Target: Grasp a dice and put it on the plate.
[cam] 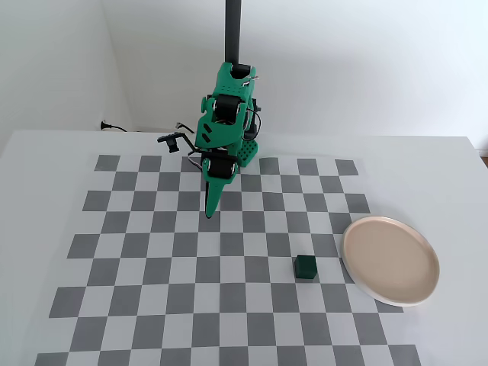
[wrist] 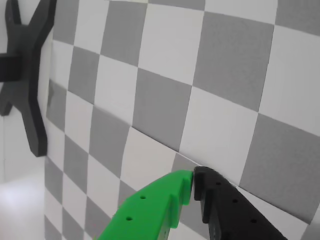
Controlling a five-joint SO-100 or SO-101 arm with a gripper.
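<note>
In the fixed view the dice (cam: 306, 266), a small dark green cube, rests on the checkerboard just left of the plate (cam: 390, 260), a round beige plate with a paler rim at the right. My gripper (cam: 208, 212) points down at the board's upper middle, well left of and behind the dice. In the wrist view the gripper (wrist: 193, 176) shows a green finger (wrist: 160, 200) and a black finger (wrist: 225, 210) with tips touching, nothing between them. Dice and plate are outside the wrist view.
The grey and white checkerboard mat (cam: 152, 244) covers the white table. A black pole (cam: 232, 30) rises behind the arm. A black cross-shaped stand foot (wrist: 25, 70) lies at the left of the wrist view.
</note>
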